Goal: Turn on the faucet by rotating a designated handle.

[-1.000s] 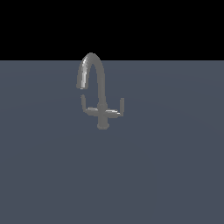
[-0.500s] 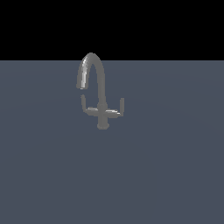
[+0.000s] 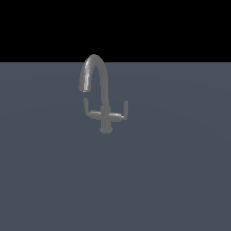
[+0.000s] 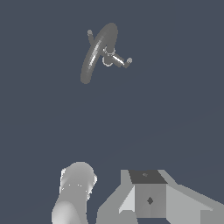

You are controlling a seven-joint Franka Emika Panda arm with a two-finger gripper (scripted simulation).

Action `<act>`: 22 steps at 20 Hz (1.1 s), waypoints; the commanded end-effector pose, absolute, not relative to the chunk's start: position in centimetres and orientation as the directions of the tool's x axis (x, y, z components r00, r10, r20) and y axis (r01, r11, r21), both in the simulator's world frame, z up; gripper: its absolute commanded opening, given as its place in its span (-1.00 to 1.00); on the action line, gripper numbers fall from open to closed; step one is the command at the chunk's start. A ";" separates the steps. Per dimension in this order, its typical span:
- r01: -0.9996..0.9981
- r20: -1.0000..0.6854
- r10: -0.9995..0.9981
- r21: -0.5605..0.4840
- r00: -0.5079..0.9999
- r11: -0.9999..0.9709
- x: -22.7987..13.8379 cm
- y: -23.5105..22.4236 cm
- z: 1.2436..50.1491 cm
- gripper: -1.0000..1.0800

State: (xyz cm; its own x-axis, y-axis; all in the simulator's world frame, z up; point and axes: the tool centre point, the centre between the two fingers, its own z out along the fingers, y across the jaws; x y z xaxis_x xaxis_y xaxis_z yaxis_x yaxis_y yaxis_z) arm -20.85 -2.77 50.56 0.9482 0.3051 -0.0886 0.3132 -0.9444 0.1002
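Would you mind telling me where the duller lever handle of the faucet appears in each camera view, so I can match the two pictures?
Exterior view: the handle juts toward the exterior view's left from the faucet, below the spout's mouth.
Wrist view: the handle is the thin arm partly hidden behind the arched spout, far from the gripper.
Shared landmark: the round base where both levers meet.

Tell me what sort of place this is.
Most likely a bare simulated test scene, not a real kitchen: a lone grey faucet stands on a flat, featureless slate-blue surface under a black void, with no sink or walls. The wrist view shows grey robot parts well short of it.
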 end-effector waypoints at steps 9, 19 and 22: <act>0.604 -0.261 0.561 0.126 0.785 -0.787 -16.9 -2.7 49.9 -1.00; 0.819 -0.420 0.729 0.064 0.541 -0.571 -12.8 -2.3 48.8 -1.00; 0.866 -0.461 0.762 0.030 0.454 -0.498 -11.6 -2.0 48.4 -1.00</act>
